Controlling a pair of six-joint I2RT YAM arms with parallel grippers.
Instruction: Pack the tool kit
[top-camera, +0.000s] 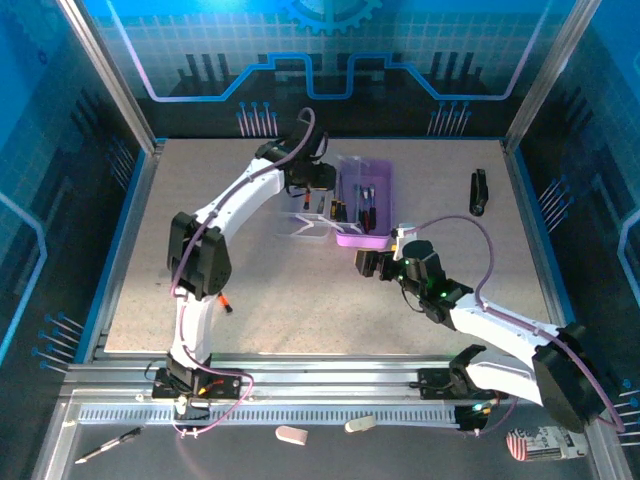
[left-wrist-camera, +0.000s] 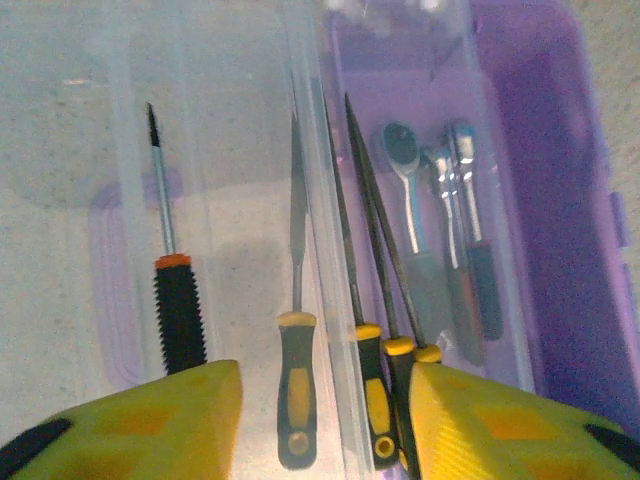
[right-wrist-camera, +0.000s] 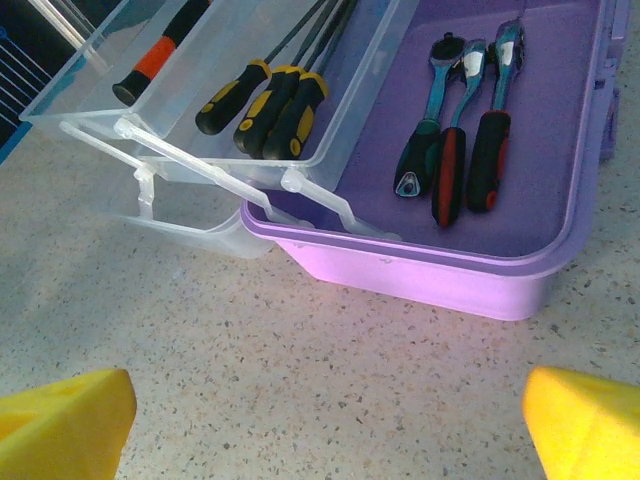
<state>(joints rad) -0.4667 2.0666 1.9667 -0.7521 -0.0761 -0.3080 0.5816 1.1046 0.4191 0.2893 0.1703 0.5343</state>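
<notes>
The tool kit's purple base (top-camera: 365, 238) stands open mid-table, with a clear tray (top-camera: 312, 225) swung out to its left. In the tray (left-wrist-camera: 220, 90) lie slim screwdrivers: one with a black handle and orange collar (left-wrist-camera: 180, 315), one black-yellow (left-wrist-camera: 297, 390), and three more along the divider (left-wrist-camera: 372, 400). Red-and-black handled ratchet tools (right-wrist-camera: 450, 170) rest in the purple base (right-wrist-camera: 420, 270). My left gripper (left-wrist-camera: 325, 400) hovers open over the tray, holding nothing, with the black-yellow handle lying below its gap. My right gripper (right-wrist-camera: 328, 400) is open above bare table, just in front of the base.
A black oblong object (top-camera: 479, 192) lies at the far right of the table. Blue walls and metal posts enclose the table. On the near rail lie a pen (top-camera: 108, 445) and two small white pieces (top-camera: 292, 434).
</notes>
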